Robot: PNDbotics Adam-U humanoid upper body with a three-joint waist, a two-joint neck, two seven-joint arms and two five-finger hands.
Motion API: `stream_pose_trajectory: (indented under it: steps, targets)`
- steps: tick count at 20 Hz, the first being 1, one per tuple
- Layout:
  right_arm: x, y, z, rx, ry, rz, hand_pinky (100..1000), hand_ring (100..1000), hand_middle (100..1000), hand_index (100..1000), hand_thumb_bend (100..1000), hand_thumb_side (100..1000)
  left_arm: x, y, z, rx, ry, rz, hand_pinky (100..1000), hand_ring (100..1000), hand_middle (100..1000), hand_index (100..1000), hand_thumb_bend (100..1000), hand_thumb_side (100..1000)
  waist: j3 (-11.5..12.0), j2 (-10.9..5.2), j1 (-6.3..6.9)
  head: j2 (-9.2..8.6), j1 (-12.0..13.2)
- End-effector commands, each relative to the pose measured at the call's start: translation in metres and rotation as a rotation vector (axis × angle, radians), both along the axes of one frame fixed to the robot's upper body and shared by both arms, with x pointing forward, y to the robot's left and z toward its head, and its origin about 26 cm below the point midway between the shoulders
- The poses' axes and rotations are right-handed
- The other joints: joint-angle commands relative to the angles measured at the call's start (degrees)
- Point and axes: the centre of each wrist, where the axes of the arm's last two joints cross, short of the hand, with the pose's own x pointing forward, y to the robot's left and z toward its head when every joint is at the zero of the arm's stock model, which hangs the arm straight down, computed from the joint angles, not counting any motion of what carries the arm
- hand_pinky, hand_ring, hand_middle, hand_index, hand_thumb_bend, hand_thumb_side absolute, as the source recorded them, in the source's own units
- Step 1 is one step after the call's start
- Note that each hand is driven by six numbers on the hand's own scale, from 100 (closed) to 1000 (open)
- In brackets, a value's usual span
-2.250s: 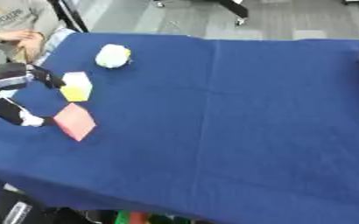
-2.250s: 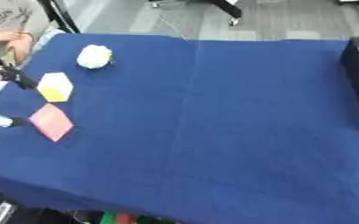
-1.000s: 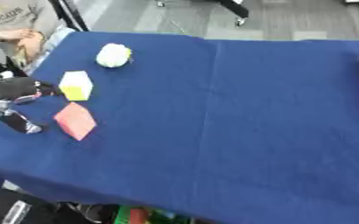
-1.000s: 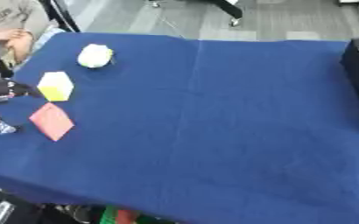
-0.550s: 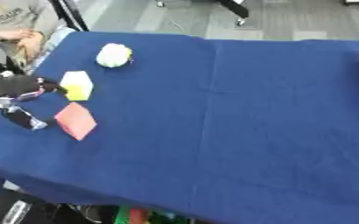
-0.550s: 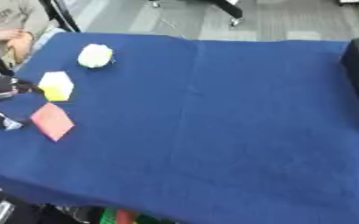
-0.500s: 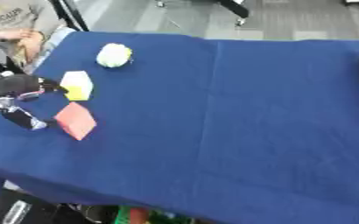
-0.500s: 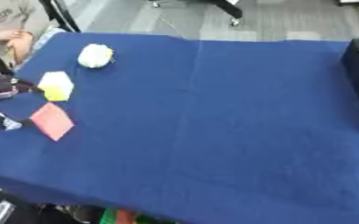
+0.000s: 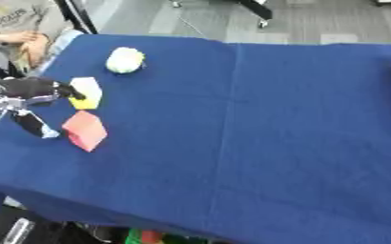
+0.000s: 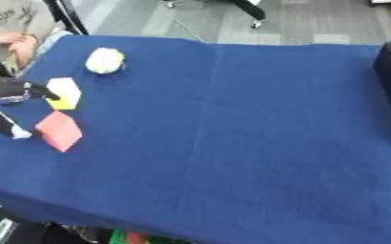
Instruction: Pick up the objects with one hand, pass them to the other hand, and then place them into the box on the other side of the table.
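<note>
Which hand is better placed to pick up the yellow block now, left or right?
The left. The left hand is already beside the yellow block, with a finger reaching its edge, at the table's left side. The right hand shows in neither view.

Tabletop point(image 9: 274, 119): plain dark blue cloth. Block point(image 9: 87, 92): yellow; block point(image 9: 85, 130): pink-red; ball point(image 9: 125, 60): pale yellowish white. Left hand point(image 9: 28, 90): black and silver.

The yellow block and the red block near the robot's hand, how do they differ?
The yellow six-sided block lies farther from the robot than the red cube-like block. The yellow block has a fingertip of the left hand at its edge; the red block has another just left of it. The yellow one looks hexagonal, the red one diamond-like with a corner pointing down. Both rest on the blue tablecloth at the left.
</note>
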Motion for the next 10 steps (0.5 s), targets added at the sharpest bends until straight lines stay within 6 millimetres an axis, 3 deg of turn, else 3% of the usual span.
stream_pose_trajectory:
  steps: [1,10]
  targets:
    - [-0.0012,0.0016,0.0087,-0.012,-0.029,0.015,932,855,829,1000,100,568,0.0023,0.0053,0.0128,0.046,0.015,0.001,905,838,816,942,431,311,0.0,-0.73,-0.08,-0.2,0.2]
    - [-0.0009,0.0021,0.0089,-0.011,-0.03,0.019,932,855,828,1000,100,569,0.0069,0.0017,0.0105,0.052,0.072,-0.01,899,830,806,932,419,317,-0.1,-0.67,-0.07,-0.17,0.3]
